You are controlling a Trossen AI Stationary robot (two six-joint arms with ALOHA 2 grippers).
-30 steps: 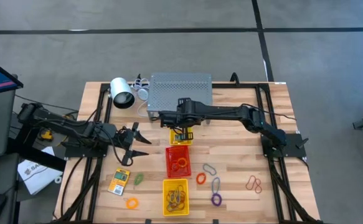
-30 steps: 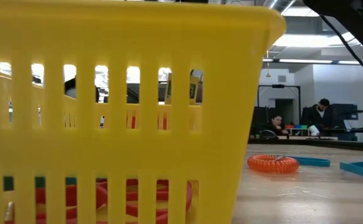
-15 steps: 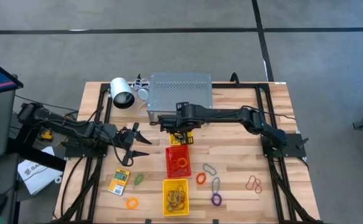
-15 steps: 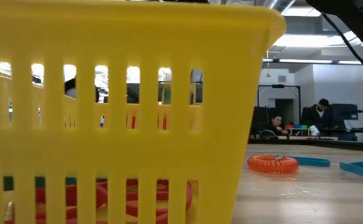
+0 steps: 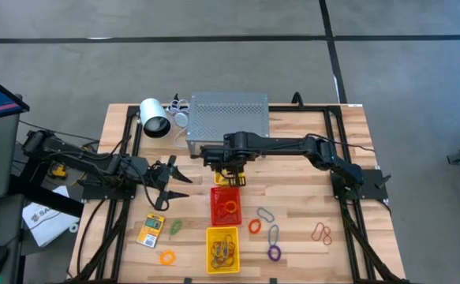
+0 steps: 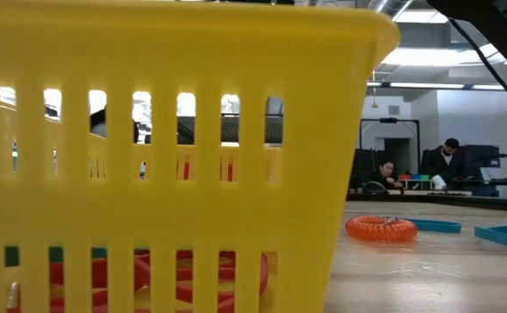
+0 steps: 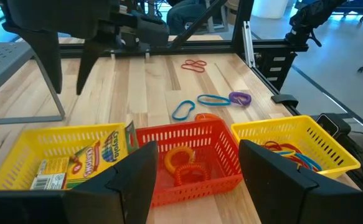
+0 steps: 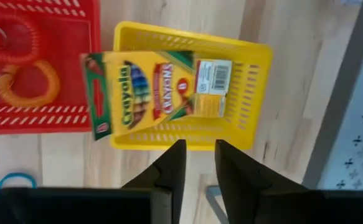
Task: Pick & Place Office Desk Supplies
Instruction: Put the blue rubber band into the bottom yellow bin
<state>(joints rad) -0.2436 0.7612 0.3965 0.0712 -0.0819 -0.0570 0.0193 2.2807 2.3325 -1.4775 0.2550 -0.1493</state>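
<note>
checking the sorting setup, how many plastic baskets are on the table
3: a yellow basket holding a crayon box below the right gripper, a red basket beside it, and a second yellow basket past that.

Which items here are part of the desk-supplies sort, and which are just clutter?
Job:
- crayon box in the far yellow tray, below the open right gripper
- card packet
- orange loop, green loop, purple loop
- red tray, near yellow tray

Lying about:
- white cylinder
- grey perforated box
</note>
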